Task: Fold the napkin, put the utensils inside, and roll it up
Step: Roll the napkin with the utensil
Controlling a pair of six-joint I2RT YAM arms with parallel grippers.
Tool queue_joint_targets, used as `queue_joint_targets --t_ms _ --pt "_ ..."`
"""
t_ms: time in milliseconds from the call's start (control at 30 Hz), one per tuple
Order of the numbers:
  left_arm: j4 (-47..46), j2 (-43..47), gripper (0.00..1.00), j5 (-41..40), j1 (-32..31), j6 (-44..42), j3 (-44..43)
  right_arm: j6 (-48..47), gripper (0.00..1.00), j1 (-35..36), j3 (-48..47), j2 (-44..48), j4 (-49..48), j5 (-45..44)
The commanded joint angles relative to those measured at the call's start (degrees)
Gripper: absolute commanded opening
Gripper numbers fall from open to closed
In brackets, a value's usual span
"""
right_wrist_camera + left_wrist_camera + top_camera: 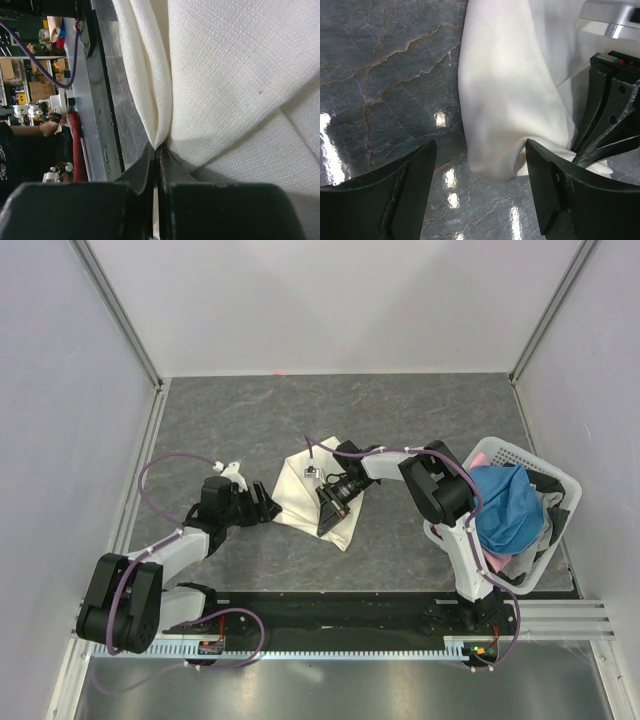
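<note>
The napkin [312, 492] lies near the middle of the counter [250, 410], a dark grey slab with pale marble-like veins and a glossy sheen that throws back the lamps. The cloth is cream-white, plain and matte. In the top view it is gathered into an uneven, roughly triangular heap, with one point reaching toward the near edge.

The left wrist view shows the napkin [505, 100] as a soft, rounded lobe with smooth puffed folds, its lower end resting on the stone. The right wrist view shows the weave plainly: a fine, linen-like grid, with one layer doubled over into a thick rolled edge and a crease running diagonally across the flat part [240, 75].

The right hand [328, 520] reaches in over the napkin from the right. Its black fingers are pressed together on a pinch of cloth where the rolled edge meets the flat layer [159, 155].

The left hand [265, 506] sits low at the napkin's left side. Its two black, wedge-shaped fingers stand wide apart [480, 150], with the rounded lobe just ahead of the gap and close against one finger.

At the right edge of the counter stands a white plastic lattice basket [520, 455]. It holds a crumpled blue cloth [505, 505] and a bit of pink cloth [483, 457].
</note>
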State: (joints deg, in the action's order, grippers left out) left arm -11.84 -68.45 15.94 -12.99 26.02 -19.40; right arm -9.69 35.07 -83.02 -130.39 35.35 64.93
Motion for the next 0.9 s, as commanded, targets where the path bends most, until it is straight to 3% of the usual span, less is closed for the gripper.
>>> queue_joint_targets --t_ms 0,400,533,733,867 --pt "-1.2 -2.9 0.75 -0.3 0.0 0.6 -2.6 -2.0 0.0 0.0 -1.4 -1.8 0.2 1.1" --pt "-5.5 -9.0 0.57 2.0 0.0 0.2 -4.0 -2.6 0.0 -0.4 -1.7 -2.9 0.9 2.0" --pt "-5.9 -10.7 0.46 2.3 0.0 0.3 -4.6 -2.8 0.0 -0.5 -1.8 -3.5 1.4 2.1" --pt "-5.4 -11.6 0.21 2.5 0.0 0.5 -5.1 -3.1 0.0 -0.6 -2.3 -3.5 2.2 1.7" --pt "-5.0 -11.7 0.11 3.0 0.0 0.3 -5.4 -3.1 0.0 -0.6 -2.7 -3.5 2.4 1.2"
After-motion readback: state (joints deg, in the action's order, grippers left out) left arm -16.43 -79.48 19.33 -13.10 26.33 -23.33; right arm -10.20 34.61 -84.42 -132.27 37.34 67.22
